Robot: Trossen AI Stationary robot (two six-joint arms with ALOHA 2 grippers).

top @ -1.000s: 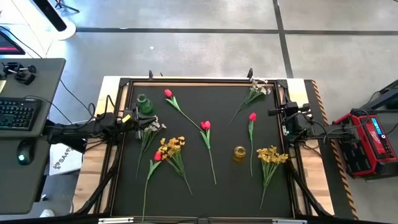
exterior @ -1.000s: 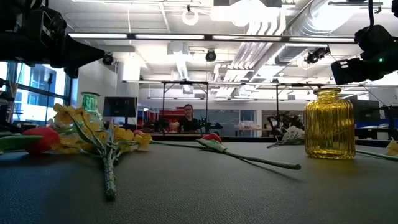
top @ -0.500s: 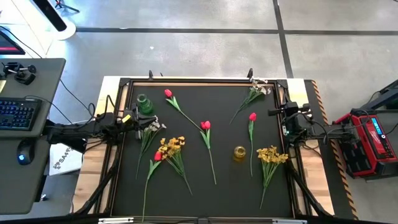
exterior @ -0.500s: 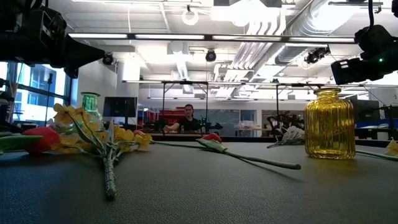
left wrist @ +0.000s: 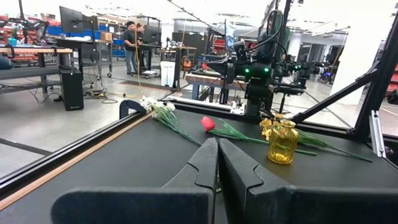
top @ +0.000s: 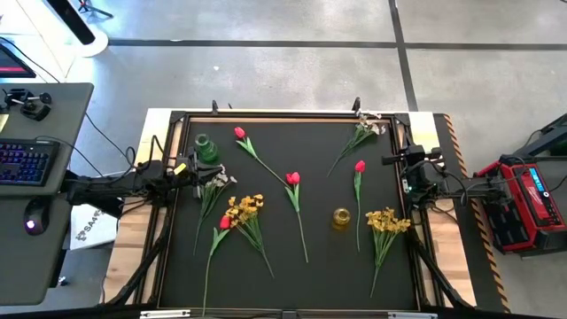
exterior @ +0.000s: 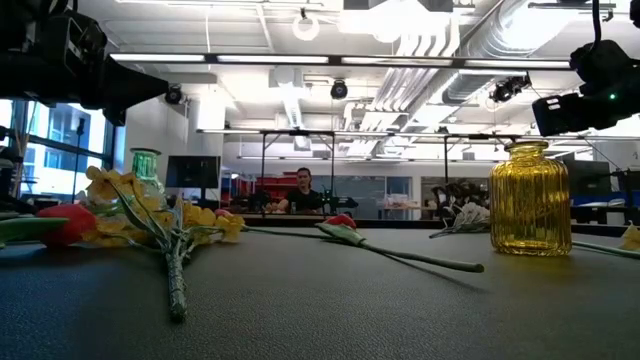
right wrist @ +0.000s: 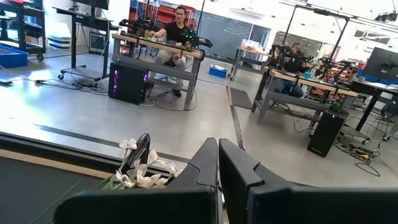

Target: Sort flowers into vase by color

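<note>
Both pincers sat shut and empty, the left gripper (top: 182,168) beside the green vase (top: 205,149), the right gripper (top: 400,174) off the yellow vase (top: 341,218), while every flower (top: 293,180) lay loose between them, nothing sorted.

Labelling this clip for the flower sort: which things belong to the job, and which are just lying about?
Job:
red tulips
yellow blossom bunches
white sprigs
green vase
yellow vase

Lying about:
keyboard
mouse
red case
</note>
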